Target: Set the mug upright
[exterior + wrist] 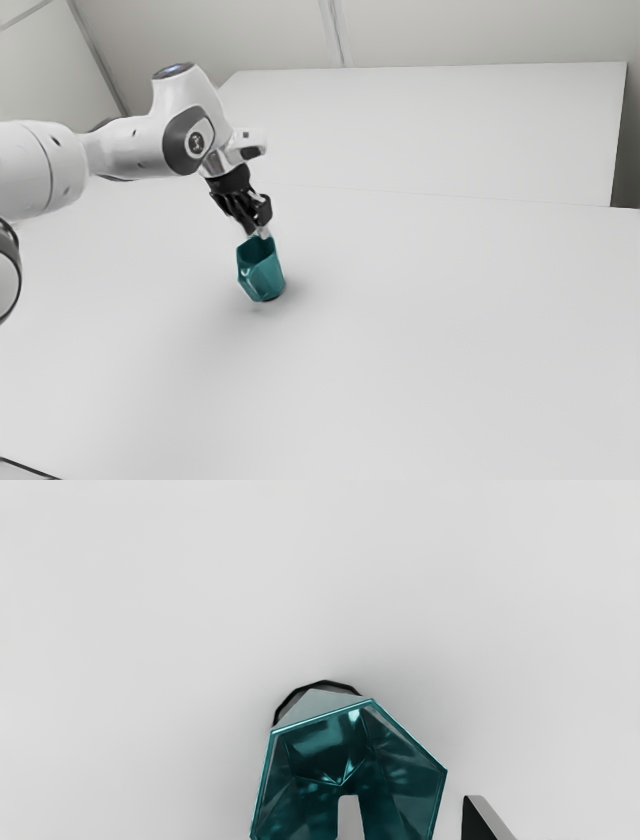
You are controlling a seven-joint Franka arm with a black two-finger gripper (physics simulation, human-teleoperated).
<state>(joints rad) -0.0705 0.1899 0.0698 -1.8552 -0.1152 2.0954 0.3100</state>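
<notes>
Our gripper (258,233) reaches down to the mouth of the teal mug (266,278), with its two fingers set apart. One finger (349,817) dips inside the mug's mouth, and the other (477,822) is outside, just beside the rim. A stretch of the mug's wall lies between them, and we see a gap between that wall and the outer finger, so we have no grip on it.

The mug is directly below our gripper, its angular mouth facing up toward us. Its dark base (284,707) peeks out past the rim, and in the exterior view the body looks slanted; we cannot tell whether the base sits flat. Around the mug spreads the white table (430,350). Above our gripper, our white arm (135,150) comes in from the exterior view's left, and pale walls (270,30) rise beyond the table.
</notes>
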